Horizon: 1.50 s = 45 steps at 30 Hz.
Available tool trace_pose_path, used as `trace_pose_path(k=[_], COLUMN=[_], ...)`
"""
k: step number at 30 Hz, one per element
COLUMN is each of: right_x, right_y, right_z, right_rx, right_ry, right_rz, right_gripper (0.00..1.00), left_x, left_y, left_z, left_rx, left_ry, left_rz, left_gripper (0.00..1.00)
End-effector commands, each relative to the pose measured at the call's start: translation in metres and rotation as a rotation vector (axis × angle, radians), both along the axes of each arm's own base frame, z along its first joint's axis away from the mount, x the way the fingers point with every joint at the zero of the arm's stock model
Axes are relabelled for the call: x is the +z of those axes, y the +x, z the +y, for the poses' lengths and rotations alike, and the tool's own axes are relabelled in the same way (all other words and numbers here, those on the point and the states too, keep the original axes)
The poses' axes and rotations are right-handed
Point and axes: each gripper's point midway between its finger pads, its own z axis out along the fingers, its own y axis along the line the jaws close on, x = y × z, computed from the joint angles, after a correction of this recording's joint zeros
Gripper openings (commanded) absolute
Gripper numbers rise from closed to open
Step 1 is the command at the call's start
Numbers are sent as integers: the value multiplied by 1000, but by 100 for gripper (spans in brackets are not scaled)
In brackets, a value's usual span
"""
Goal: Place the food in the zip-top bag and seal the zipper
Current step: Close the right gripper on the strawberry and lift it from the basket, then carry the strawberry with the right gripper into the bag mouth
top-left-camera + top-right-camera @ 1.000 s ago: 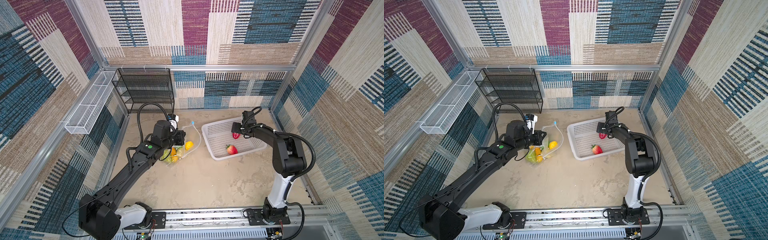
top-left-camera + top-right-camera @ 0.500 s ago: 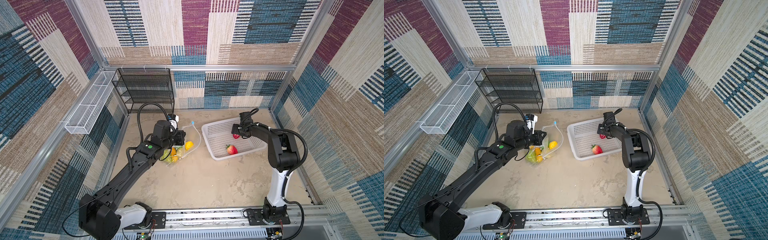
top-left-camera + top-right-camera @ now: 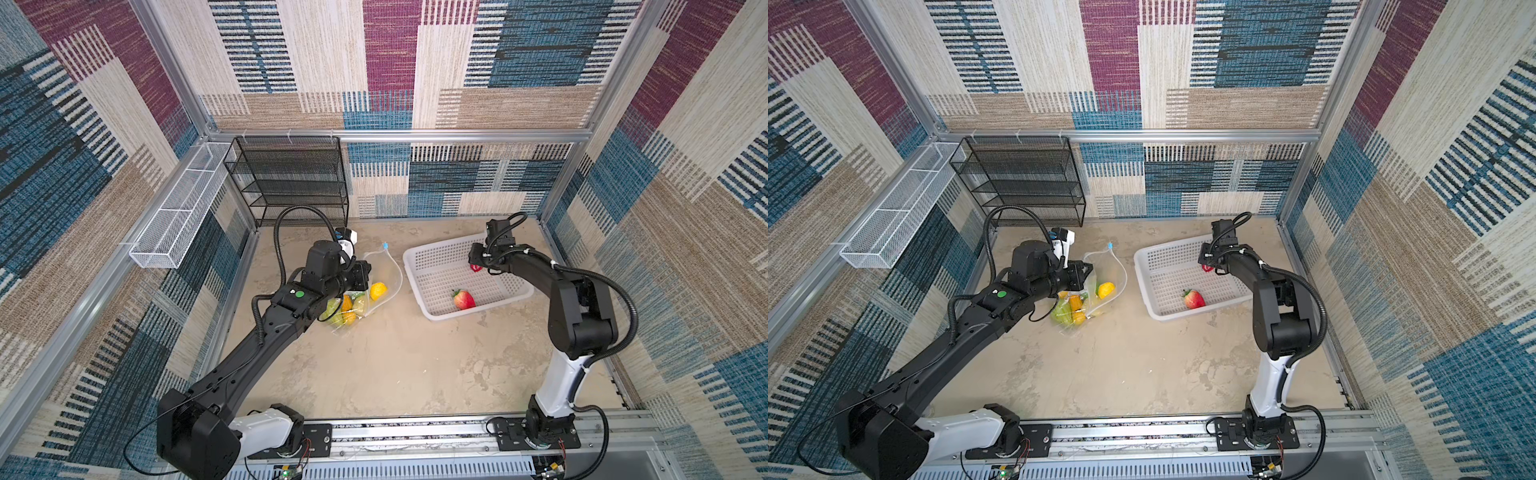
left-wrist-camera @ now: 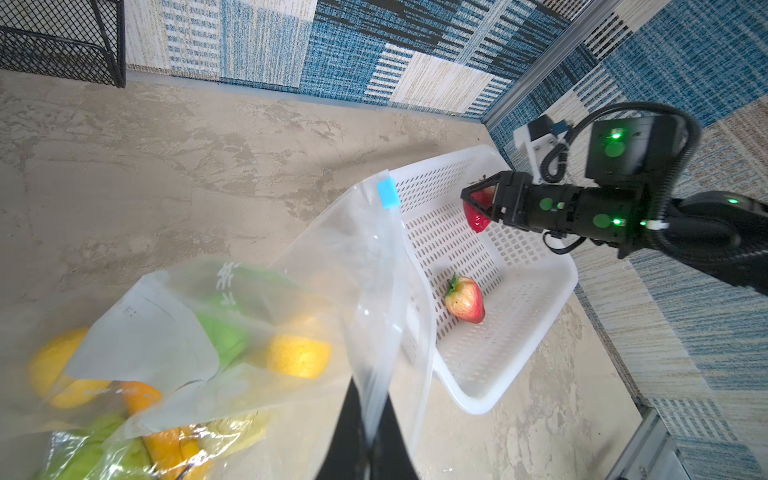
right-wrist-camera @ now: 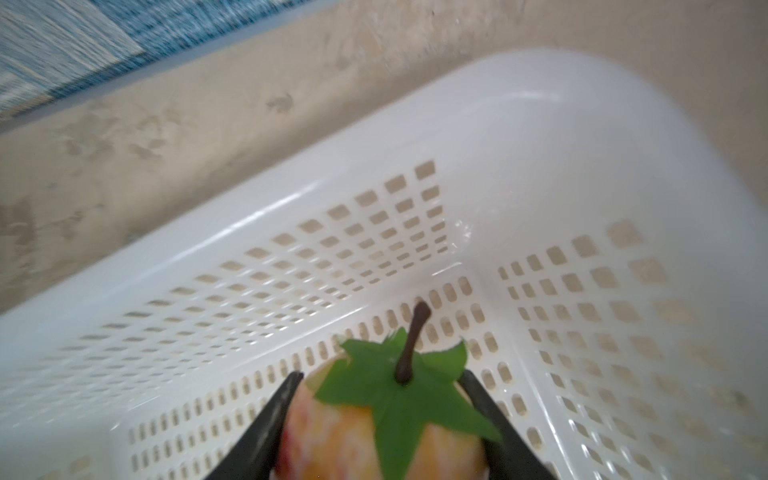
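Left wrist view shows zip-top bag label illegible.

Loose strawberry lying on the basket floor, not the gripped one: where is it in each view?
Both top views: loose strawberry right of centre, by the near wall of the white basket.
Left wrist: alone on the basket floor.
Right wrist: absent; only the gripped strawberry shows.
Shared landmark: the white basket.
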Motion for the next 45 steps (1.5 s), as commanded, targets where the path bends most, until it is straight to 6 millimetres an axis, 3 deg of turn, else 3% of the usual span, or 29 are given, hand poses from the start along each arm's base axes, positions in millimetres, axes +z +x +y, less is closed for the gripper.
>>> trace_pose_path(k=[1, 9, 15, 18, 24, 32, 40, 45], right_x=[42, 113, 130, 136, 143, 131, 88, 61], right_y=[-4, -61, -115, -132, -149, -123, -94, -92], right_z=[39, 149, 223, 248, 277, 309, 318, 314], right_rx=[167, 536, 744, 803, 856, 776, 582, 509], right_ry=[101, 262, 396, 405, 479, 464, 309, 211], right_rz=[-120, -271, -294, -305, -306, -278, -209, -174], right_gripper=[51, 51, 51, 51, 51, 50, 51, 51], left_x=[3, 0, -1, -3, -1, 4, 5, 6], left_y=[3, 3, 4, 4, 3, 0, 0, -1], left_z=[0, -2, -3, -4, -6, -7, -8, -7], left_rx=[6, 0, -3, -8, -15, -21, -25, -23], left_ry=[-2, -5, -4, -6, -17, -37, -42, -44], left_rz=[-15, -4, 0, 7, 10, 1, 5, -1], left_gripper=[0, 0, 0, 0, 0, 0, 0, 0])
